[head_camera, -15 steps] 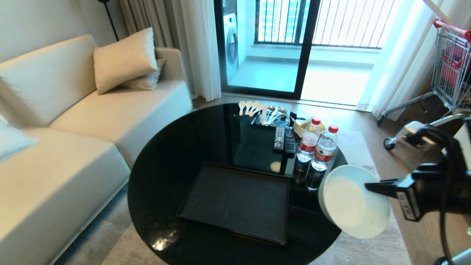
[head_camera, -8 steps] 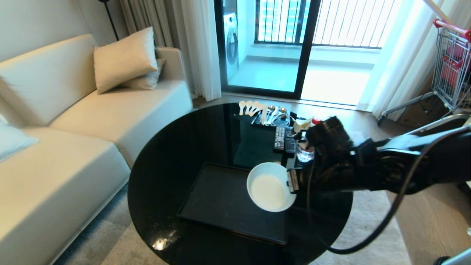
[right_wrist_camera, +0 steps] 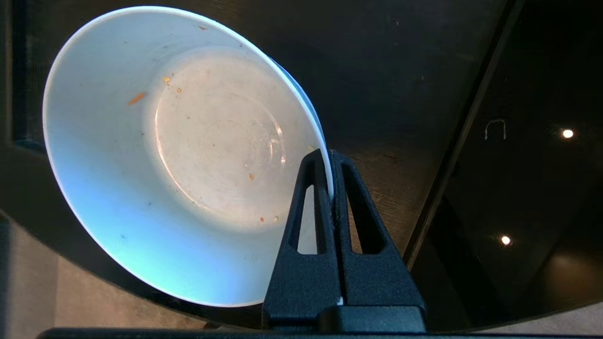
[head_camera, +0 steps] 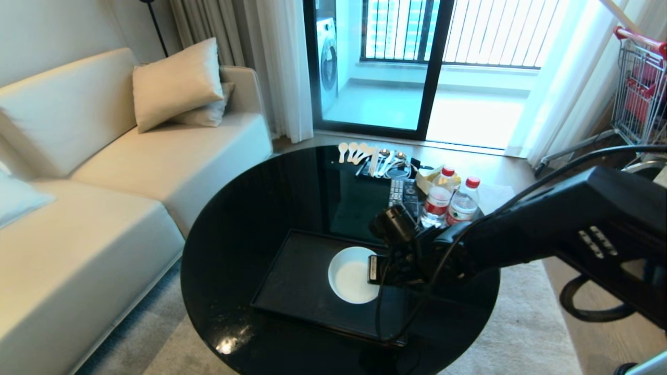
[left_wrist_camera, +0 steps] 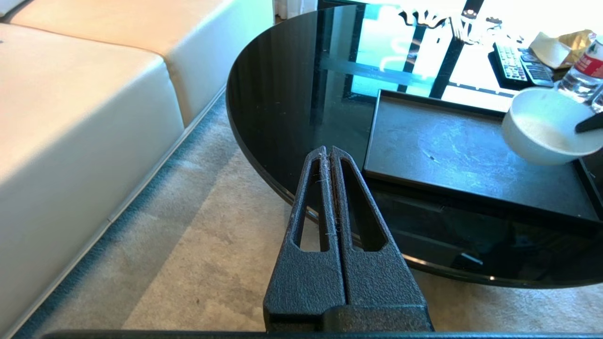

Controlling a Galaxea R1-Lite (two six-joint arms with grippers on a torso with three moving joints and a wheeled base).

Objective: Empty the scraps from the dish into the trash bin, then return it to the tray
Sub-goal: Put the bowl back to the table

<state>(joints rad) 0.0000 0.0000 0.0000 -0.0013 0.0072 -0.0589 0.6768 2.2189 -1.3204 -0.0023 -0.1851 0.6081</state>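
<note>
The small round white bowl [head_camera: 354,274] hangs just above the flat rectangular matte black tray [head_camera: 292,291], toward the tray's right half, on the near side of the round black glass tabletop [head_camera: 245,219]. The right gripper [head_camera: 373,269] holds it by the rim: in the right wrist view the two black fingers [right_wrist_camera: 325,197] are pinched together with the thin bowl wall [right_wrist_camera: 188,141] between them, one inside and one outside. A rim pinch like this keeps the bowl's underside free, so it can be lowered flat onto the tray without the gripper getting in the way. The bowl is mouth-up and a little tilted, and the left wrist view shows its base clear of the tray surface, or very nearly so.

Inside, only a few tiny orange flecks [right_wrist_camera: 136,98] cling to the wall and floor; no slices are to be seen, so the emptying looks done and what remains is setting the bowl down. No trash bin shows in any view.

The left gripper [left_wrist_camera: 328,155] is parked off the near-left edge of the tabletop, over the carpet [left_wrist_camera: 198,263], its fingers pressed together on nothing.

Two water bottles [head_camera: 451,203] stand near the right edge, close to the working arm.
</note>
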